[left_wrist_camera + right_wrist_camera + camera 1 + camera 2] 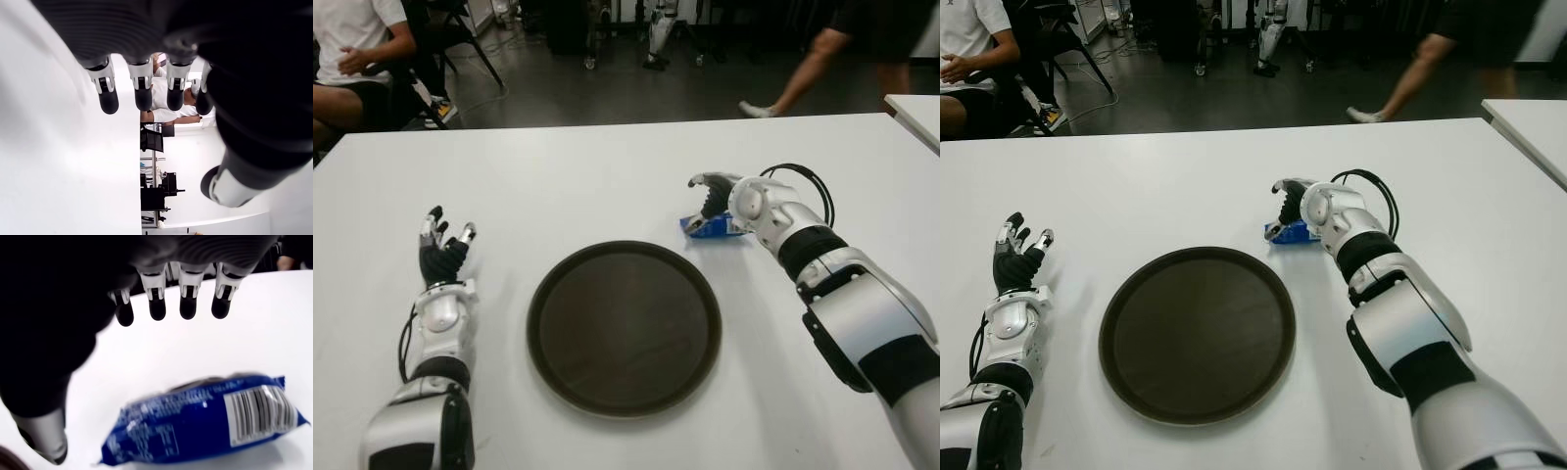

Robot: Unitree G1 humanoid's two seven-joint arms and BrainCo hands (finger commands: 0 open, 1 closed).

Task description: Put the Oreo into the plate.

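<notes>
1. Right wrist view: the blue Oreo packet [205, 418] is seen lying flat on the white table [274, 323], barcode end up, with the right hand's 4 fingers [188, 303] spread above it and the thumb [44, 440] beside its other end; no finger is seen touching it, so the hand is released and nothing is grasped.
2. From the head camera, the right hand [720, 196] is placed over the far side of the packet [705, 226], which lies on the table just past the far-right edge of the plate [625, 328].
3. The plate is a round, dark brown tray with a low rim, set at the near centre of the table, and nothing is seen on it.
4. The packet is apart from the plate's rim, still outside it.
5. The left hand [442, 250] is shown well to the left of the plate, fingers [139, 90] extended and relaxed, holding nothing.
6. Beyond the table's far edge, a seated person [357, 49] is seen at far left, and another person's leg [803, 78] at far right.
</notes>
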